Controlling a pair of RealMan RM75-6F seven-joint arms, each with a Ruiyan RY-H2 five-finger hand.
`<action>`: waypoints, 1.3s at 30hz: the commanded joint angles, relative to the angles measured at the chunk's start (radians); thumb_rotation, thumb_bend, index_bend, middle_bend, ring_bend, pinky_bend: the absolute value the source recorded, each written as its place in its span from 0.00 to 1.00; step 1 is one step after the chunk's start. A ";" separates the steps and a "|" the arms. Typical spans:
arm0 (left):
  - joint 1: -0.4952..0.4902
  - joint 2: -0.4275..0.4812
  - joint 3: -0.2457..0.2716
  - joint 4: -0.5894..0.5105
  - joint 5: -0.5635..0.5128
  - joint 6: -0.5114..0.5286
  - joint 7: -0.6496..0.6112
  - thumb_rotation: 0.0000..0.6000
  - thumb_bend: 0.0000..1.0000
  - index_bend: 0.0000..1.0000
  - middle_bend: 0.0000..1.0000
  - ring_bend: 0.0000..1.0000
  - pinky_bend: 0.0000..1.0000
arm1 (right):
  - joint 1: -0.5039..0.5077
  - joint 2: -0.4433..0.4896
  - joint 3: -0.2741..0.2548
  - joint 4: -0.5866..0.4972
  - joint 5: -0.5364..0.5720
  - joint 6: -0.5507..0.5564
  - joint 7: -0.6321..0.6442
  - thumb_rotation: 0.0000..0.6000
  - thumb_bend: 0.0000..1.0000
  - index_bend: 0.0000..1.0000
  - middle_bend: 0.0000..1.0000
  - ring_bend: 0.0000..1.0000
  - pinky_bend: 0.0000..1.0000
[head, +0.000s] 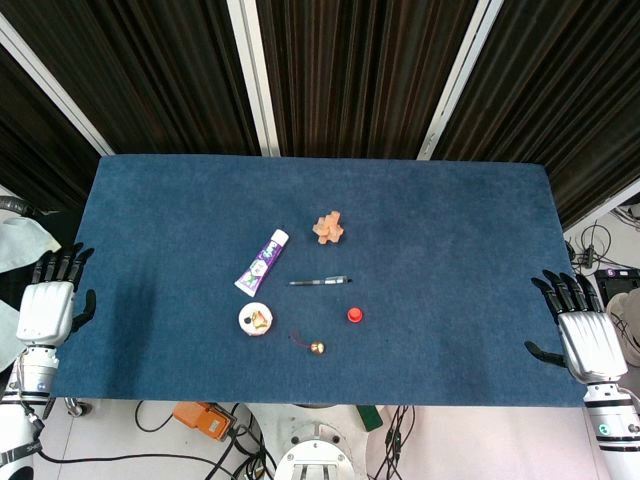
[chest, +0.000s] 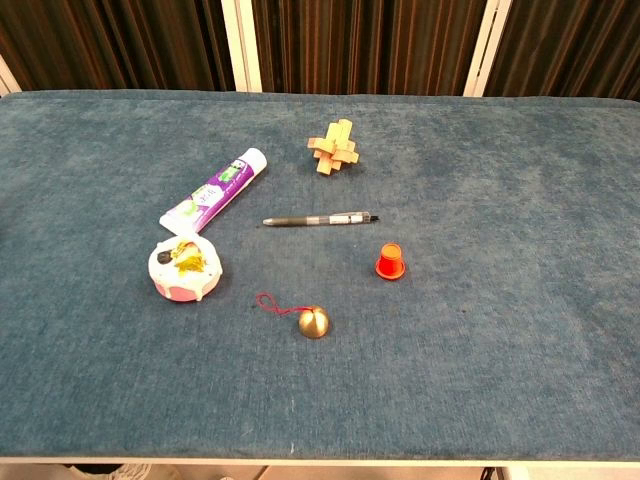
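Left hand: the left hand (head: 45, 308) sits at the left edge of the table (head: 150, 200), palm down, fingers apart and holding nothing; it shows in the head view only.
Right hand: the right hand (head: 585, 335) sits at the right edge of the table, fingers spread, thumb out to the side, holding nothing; also seen in the head view only.
Nearest to left hand: the round white and pink container (chest: 184, 268), well apart from the hand, with yellowish and dark contents showing on top.
Toothpaste tube: a white and purple toothpaste tube (chest: 214, 192) lies on a slant just behind the container, cap end pointing away from the robot; its printing is too small to read.
Pen: a dark pen (chest: 317, 218) lies flat across the middle of the table, to the right of the tube.
Wooden puzzle: a wooden interlocking block puzzle (chest: 333, 149) stands beyond the pen.
Red cap: a small red-orange cap (chest: 390, 262) stands near the pen's right end, on the robot's side of it.
Bell: a small gold bell (chest: 313, 322) with a red cord (chest: 275, 303) lies nearest the front edge, between the container and the red cap.
Surface: blue cloth covers the table; dark slatted panels with white strips stand behind it.
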 joint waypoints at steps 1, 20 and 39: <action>0.001 0.001 -0.001 0.000 0.000 0.002 0.000 1.00 0.51 0.11 0.05 0.04 0.04 | -0.004 -0.001 0.004 -0.005 0.002 -0.002 -0.001 1.00 0.26 0.18 0.13 0.12 0.06; 0.022 0.012 0.003 -0.032 -0.001 0.036 0.018 1.00 0.51 0.11 0.05 0.04 0.04 | 0.058 -0.062 0.042 0.074 -0.021 -0.137 0.111 1.00 0.26 0.25 0.13 0.12 0.06; 0.023 0.022 -0.008 -0.038 -0.022 0.026 0.011 1.00 0.51 0.11 0.05 0.04 0.04 | 0.504 -0.402 0.168 0.281 0.012 -0.648 0.031 1.00 0.45 0.41 0.13 0.12 0.06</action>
